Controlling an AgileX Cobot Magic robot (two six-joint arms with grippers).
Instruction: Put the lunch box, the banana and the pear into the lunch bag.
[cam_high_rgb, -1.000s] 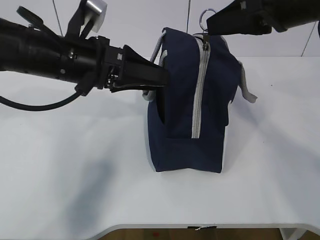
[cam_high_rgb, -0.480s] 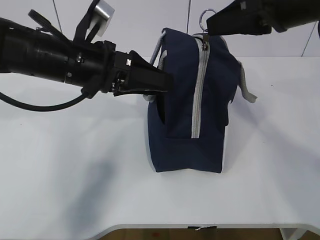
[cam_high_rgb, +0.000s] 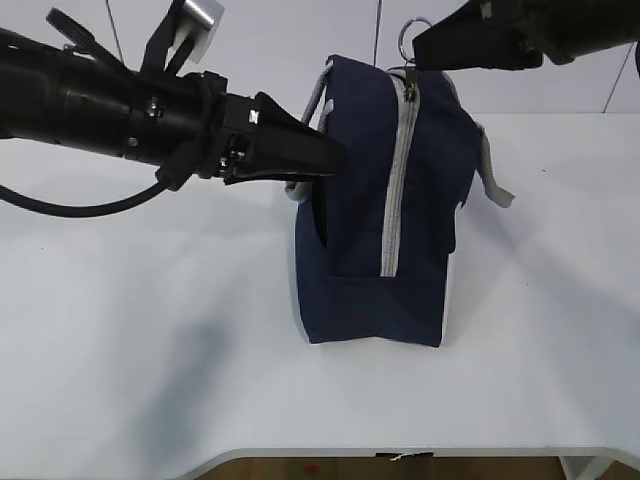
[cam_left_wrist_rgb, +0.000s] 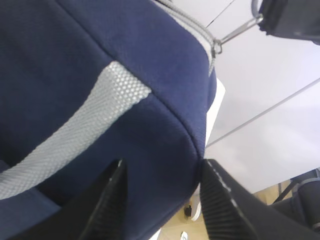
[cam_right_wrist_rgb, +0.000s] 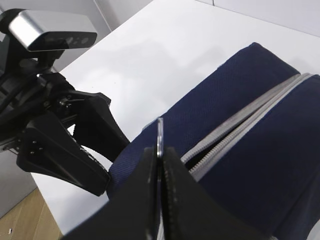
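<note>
The navy lunch bag (cam_high_rgb: 370, 230) stands on end on the white table (cam_high_rgb: 120, 330), its grey zipper (cam_high_rgb: 397, 170) running down the side that faces the exterior camera. My right gripper (cam_high_rgb: 420, 48) is above the bag's top, shut on the metal ring pull (cam_right_wrist_rgb: 160, 131). My left gripper (cam_high_rgb: 325, 155) reaches in from the left, and its open jaws straddle the bag's upper left edge (cam_left_wrist_rgb: 150, 125) beside the grey webbing handle (cam_left_wrist_rgb: 75, 130). The zipper looks closed down the facing side. The lunch box, banana and pear are out of view.
Another grey handle (cam_high_rgb: 492, 175) hangs off the bag's right side. The table's front edge (cam_high_rgb: 400, 452) runs along the bottom of the exterior view. A pale wall stands behind the table.
My left arm shifted slightly right and has come back, its jaws still open around the bag's edge. The right gripper and the ring pull have not moved.
</note>
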